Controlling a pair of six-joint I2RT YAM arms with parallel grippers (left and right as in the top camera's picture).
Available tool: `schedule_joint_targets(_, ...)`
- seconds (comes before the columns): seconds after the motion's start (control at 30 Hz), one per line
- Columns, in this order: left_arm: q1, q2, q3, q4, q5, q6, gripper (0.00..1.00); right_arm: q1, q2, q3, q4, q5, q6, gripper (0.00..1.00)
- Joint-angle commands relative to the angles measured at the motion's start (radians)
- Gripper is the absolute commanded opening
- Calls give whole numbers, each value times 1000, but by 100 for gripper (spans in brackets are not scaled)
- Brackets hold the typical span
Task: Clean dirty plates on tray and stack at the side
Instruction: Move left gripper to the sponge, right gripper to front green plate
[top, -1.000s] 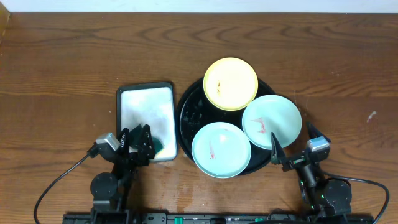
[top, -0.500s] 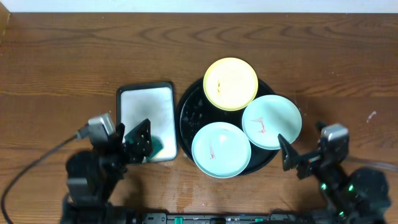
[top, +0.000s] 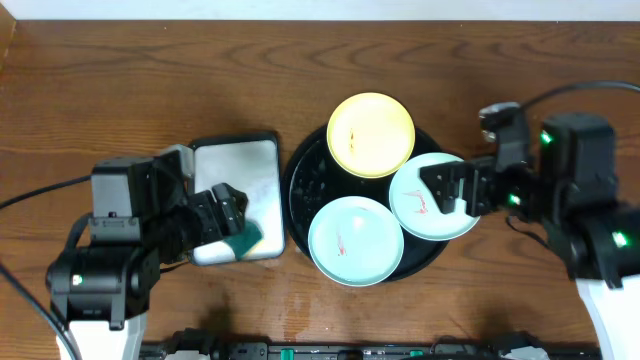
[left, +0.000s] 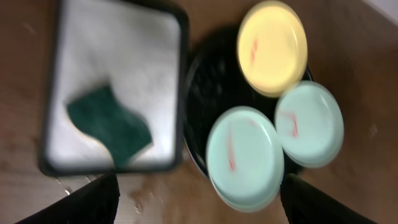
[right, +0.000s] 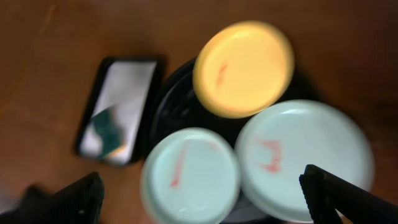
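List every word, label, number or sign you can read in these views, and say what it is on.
No readable text in any view.
The red marks on the yellow plate and the two green plates are smears, not writing.
The white tray and the sponge show no label.
Both wrist views are blurred, so any fine print there could not be read.

Right two-finger gripper (top: 452, 188) advanced, pale mint round glossy plate (top: 440, 222) now beneath; left gripper (top: 228, 205) raised, white rectangular tray (top: 230, 165) beneath.
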Motion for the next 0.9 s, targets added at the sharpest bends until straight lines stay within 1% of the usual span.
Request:
schedule_joint_targets(0.0,2,16,20,-34,124,35,84,7,73,19,-37,-154,28,98)
schedule_joint_targets(0.03,2,20,20,-53,124,35,84,23,104,16,-71,-125,28,93)
schedule_joint_targets(0.1,2,23,20,-86,124,40,84,57,152,6,-136,-63,29,88)
schedule_joint_targets(0.17,2,21,21,-106,124,60,84,104,201,-14,-198,32,71,80)
schedule_joint_targets(0.2,2,19,21,-115,123,77,84,124,220,-29,-215,71,95,79)
schedule_joint_targets(0.27,2,14,21,-125,111,92,84,166,258,-79,-229,140,161,73)
schedule_joint_targets(0.37,2,13,20,-131,93,92,83,206,292,-175,-188,161,220,68)
schedule_joint_targets(0.47,2,13,21,-132,86,92,83,226,314,-316,-82,173,299,62)
schedule_joint_targets(0.53,2,13,21,-132,85,95,82,226,323,-382,1,164,304,59)
schedule_joint_targets(0.63,2,13,20,-131,85,96,82,235,336,-478,167,161,305,48)
schedule_joint_targets(0.73,2,13,20,-131,85,100,82,245,338,-557,328,132,304,45)
schedule_joint_targets(0.87,2,13,20,-131,85,106,82,265,341,-619,471,121,306,38)
